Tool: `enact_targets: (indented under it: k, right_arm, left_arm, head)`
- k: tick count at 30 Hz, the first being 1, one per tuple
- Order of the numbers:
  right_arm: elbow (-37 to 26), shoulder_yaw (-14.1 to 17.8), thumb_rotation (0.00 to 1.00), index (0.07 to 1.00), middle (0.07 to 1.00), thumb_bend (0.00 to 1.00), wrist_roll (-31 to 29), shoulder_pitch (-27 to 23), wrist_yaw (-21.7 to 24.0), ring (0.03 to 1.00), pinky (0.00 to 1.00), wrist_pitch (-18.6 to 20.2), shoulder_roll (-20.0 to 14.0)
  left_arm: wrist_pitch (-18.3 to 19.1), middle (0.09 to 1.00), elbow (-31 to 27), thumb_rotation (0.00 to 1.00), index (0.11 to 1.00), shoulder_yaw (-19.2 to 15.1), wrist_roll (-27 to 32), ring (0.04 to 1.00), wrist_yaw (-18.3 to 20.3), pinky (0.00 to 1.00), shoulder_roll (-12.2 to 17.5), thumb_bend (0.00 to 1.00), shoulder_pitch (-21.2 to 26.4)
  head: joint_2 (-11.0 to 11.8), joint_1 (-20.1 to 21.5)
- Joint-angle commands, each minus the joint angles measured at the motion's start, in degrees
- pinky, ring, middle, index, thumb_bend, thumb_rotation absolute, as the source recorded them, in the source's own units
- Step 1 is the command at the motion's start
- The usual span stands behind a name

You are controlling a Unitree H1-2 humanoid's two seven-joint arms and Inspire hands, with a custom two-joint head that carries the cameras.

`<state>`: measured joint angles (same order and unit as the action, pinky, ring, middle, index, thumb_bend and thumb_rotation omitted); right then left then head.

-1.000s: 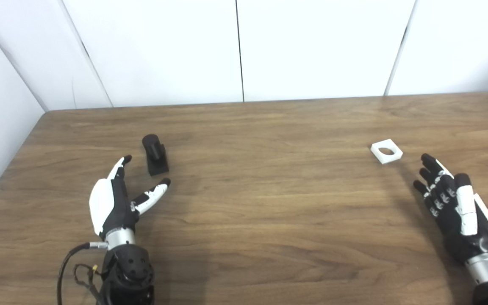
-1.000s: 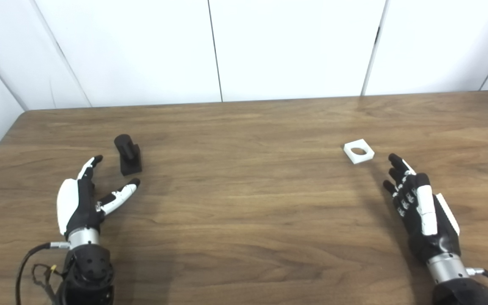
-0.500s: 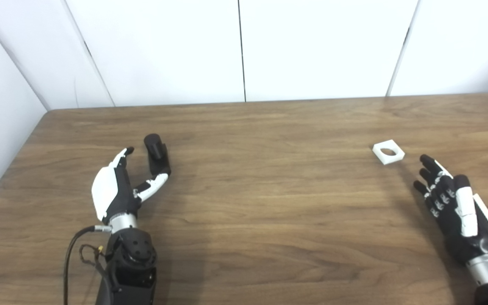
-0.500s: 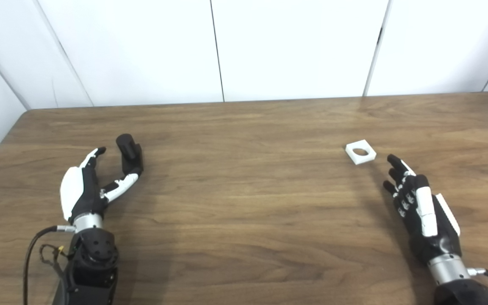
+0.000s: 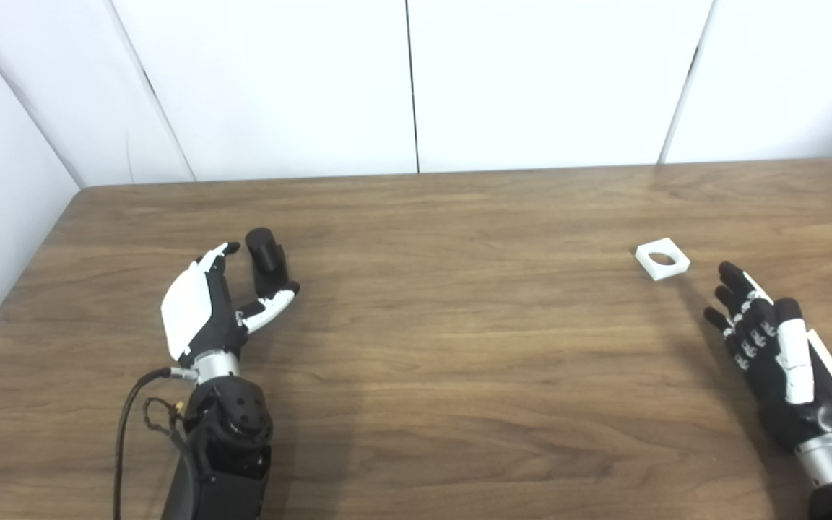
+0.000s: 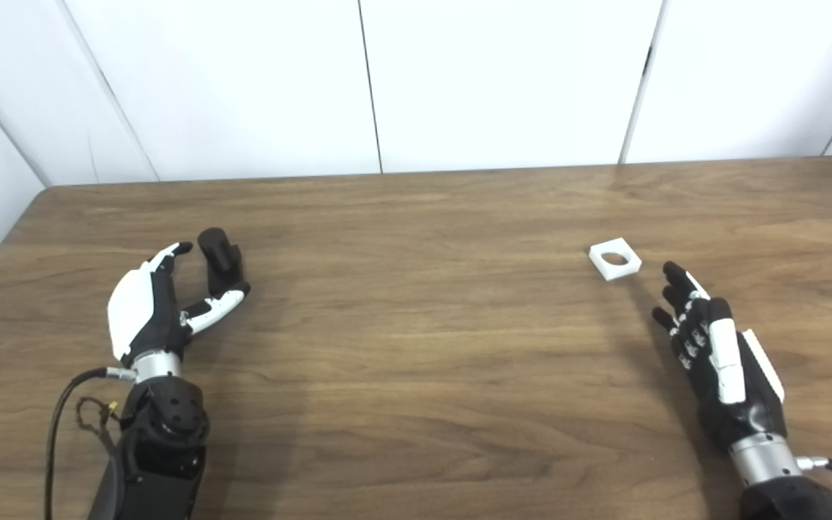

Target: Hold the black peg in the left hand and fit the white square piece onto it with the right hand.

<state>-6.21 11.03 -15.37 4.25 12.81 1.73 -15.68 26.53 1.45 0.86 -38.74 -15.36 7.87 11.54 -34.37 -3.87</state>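
The left hand lies low on the desk with its fingers spread and released, holding nothing; the black peg stands upright between those fingers and the thumb, whose tip sits just in front of the peg's base, though whether it is touching cannot be told. The right hand is also slack and empty, fingers apart and pointing toward the white square piece, which lies flat on the desk just beyond the fingertips, hole upward, well apart from the peg. The likeliest trouble is on the left: the peg is tall on a small foot, so if the thumb pushes its base before the fingers close behind it, it could tip or skid away; a lopsided close might also hold it tilted, which would make the later fit harder. On the right, the piece is thin and flat against the wood, so the fingers may slide it along rather than get under an edge. Nothing else lies on the desk near either hand; only the white wall panels stand behind, and no object blocks the path between the two hands.
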Motion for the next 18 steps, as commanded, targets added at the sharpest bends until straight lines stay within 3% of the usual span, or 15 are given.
enact_targets:
  k: [1,18]
  right_arm:
    - [2.4,-0.6,1.00,0.942,0.994,0.70,0.1,2.0,-0.2,0.998,0.95,-1.8,1.4]
    - [3.7,-0.5,1.00,0.936,0.988,0.69,0.3,2.7,0.3,0.996,0.94,-3.2,1.7]
  left_arm:
    - [0.0,0.905,-0.1,0.33,0.817,0.0,-1.9,0.955,-1.7,0.82,1.2,0.78,3.2]
    - [0.1,0.900,7.2,0.32,0.819,-0.2,-3.4,0.950,-2.4,0.82,2.2,0.77,8.2]
  head:
    - [-0.1,0.0]
    - [0.3,-0.1]
